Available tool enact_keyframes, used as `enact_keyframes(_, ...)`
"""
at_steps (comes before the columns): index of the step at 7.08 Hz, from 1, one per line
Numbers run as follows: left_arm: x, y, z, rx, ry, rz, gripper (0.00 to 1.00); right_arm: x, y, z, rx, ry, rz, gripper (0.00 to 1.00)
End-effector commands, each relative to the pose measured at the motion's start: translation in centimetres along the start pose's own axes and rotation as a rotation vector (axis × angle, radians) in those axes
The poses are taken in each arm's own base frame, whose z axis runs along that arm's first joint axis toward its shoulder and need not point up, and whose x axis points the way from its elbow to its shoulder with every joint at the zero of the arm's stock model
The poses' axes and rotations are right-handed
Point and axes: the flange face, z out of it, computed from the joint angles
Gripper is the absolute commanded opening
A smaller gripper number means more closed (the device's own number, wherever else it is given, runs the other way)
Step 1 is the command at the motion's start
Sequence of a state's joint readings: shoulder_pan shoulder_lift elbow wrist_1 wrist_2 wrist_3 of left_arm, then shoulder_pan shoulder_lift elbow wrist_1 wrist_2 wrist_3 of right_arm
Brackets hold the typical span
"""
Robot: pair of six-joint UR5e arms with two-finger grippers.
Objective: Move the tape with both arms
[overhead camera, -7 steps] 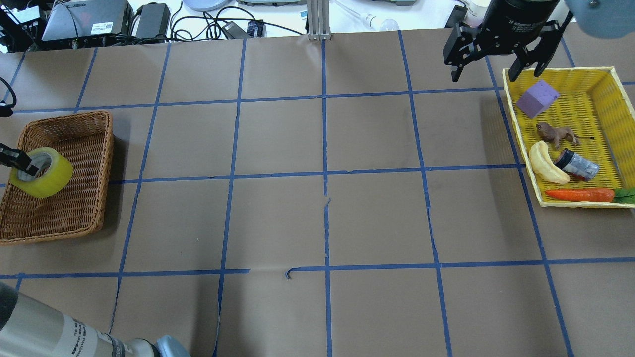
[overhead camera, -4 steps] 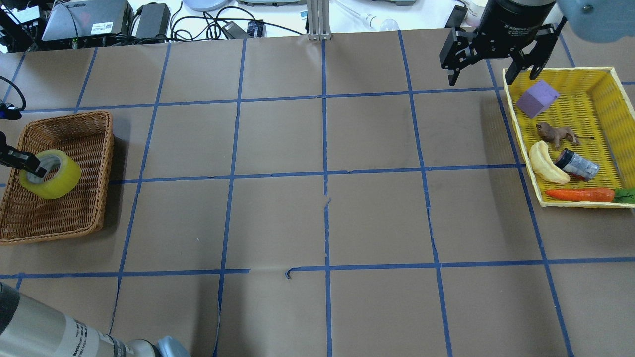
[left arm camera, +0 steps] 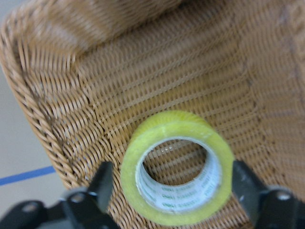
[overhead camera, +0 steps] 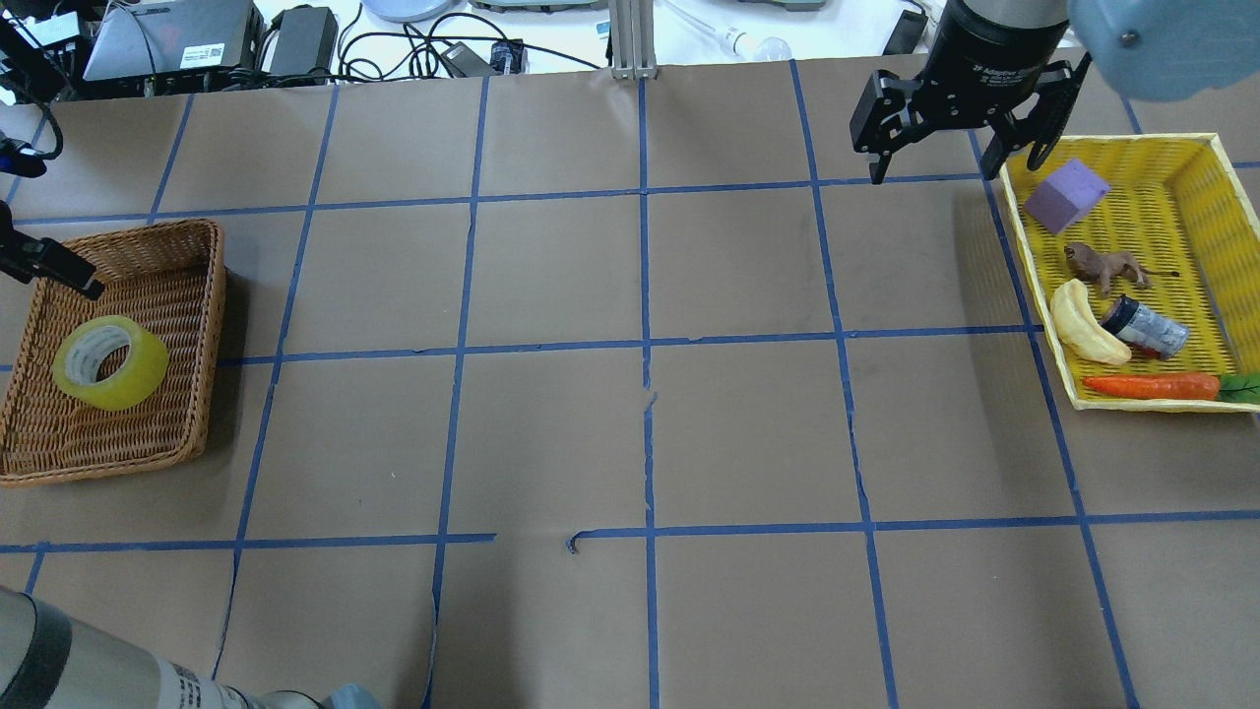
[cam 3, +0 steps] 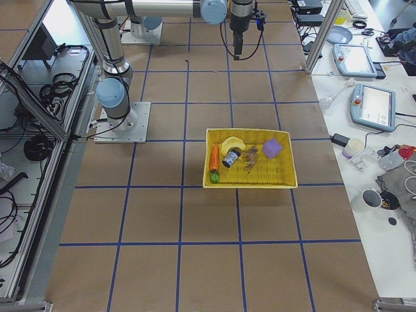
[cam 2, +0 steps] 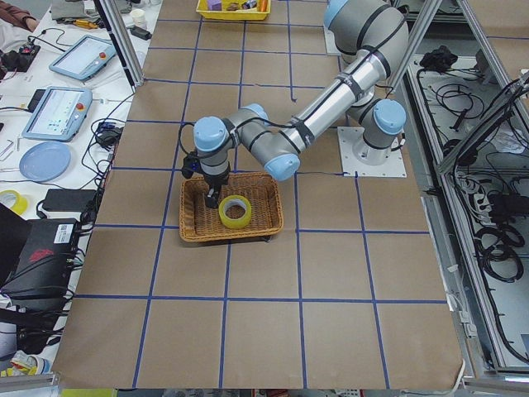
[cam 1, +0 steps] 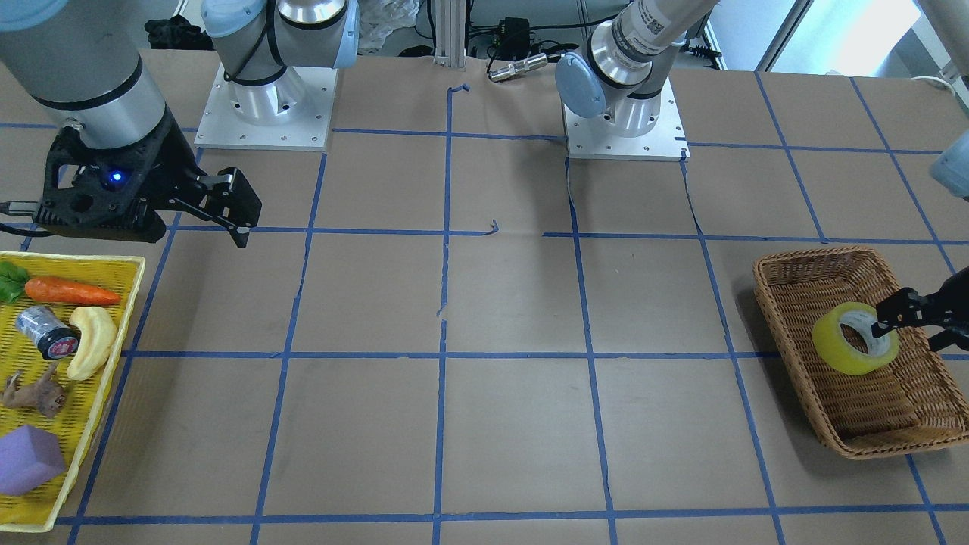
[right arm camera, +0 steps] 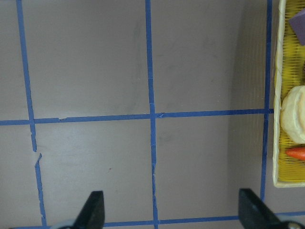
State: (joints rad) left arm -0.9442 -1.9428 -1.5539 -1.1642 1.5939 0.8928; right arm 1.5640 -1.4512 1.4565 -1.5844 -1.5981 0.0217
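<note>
The yellow-green tape roll [overhead camera: 110, 361] lies free in the brown wicker basket [overhead camera: 211, 335] at the table's left, hole facing up. It also shows in the front view [cam 1: 855, 338] and the left wrist view [left arm camera: 178, 167]. My left gripper [left arm camera: 171, 174] is open and hovers above the roll, one finger on each side, not touching it. In the overhead view only one of its fingers [overhead camera: 61, 272] shows at the left edge. My right gripper [overhead camera: 930, 162] is open and empty, above the table beside the yellow tray's far left corner.
A yellow tray [overhead camera: 1102, 140] at the right holds a purple block [overhead camera: 1066, 195], a toy animal [overhead camera: 1102, 264], a pale banana toy [overhead camera: 1083, 323], a small can [overhead camera: 1142, 327] and a carrot [overhead camera: 1152, 386]. Blue tape lines grid the brown table cover.
My left gripper opened and let go of the tape, which now rests in the basket; the gripper rose and drew back. My right gripper shifted a little left.
</note>
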Motion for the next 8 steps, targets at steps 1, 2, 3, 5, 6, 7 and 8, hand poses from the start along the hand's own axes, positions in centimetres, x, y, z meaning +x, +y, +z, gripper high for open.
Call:
enact_keyframes(1, 6.5, -1.6, -6.7, -0.020, 0.003, -0.067, 1.00, 0.0, -0.2, -0.1, 0.018, 0.000, 0.003, 1.00)
enact_keyframes(2, 10.2, -1.8, -9.5, -0.026, 0.019, -0.104, 1.00, 0.0, -0.4, -0.2, 0.032, 0.001, 0.001, 1.00)
enact_keyframes(3, 15.8, -2.1, -11.9, -0.047, 0.060, -0.155, 1.00, 0.0, -0.4, -0.1, 0.032, 0.000, 0.003, 1.00)
enact_keyframes(5, 29.2, -3.5, -15.9, -0.046, 0.046, -0.249, 1.00, 0.0, -0.3, -0.2, 0.033, 0.001, 0.003, 1.00)
enact_keyframes(6, 36.5, -4.5, -16.4, -0.038, 0.052, -0.219, 1.00, -0.1, -0.3, -0.2, 0.033, -0.001, 0.002, 1.00)
enact_keyframes(7, 42.2, -5.0, -16.8, -0.018, 0.042, -0.188, 1.00, 0.0, -0.4, -0.2, 0.033, 0.001, 0.003, 1.00)
enact_keyframes(8, 43.4, -5.3, -16.8, 0.010, 0.043, -0.202, 1.00, 0.0, -0.4, -0.1, 0.032, 0.001, 0.003, 1.00)
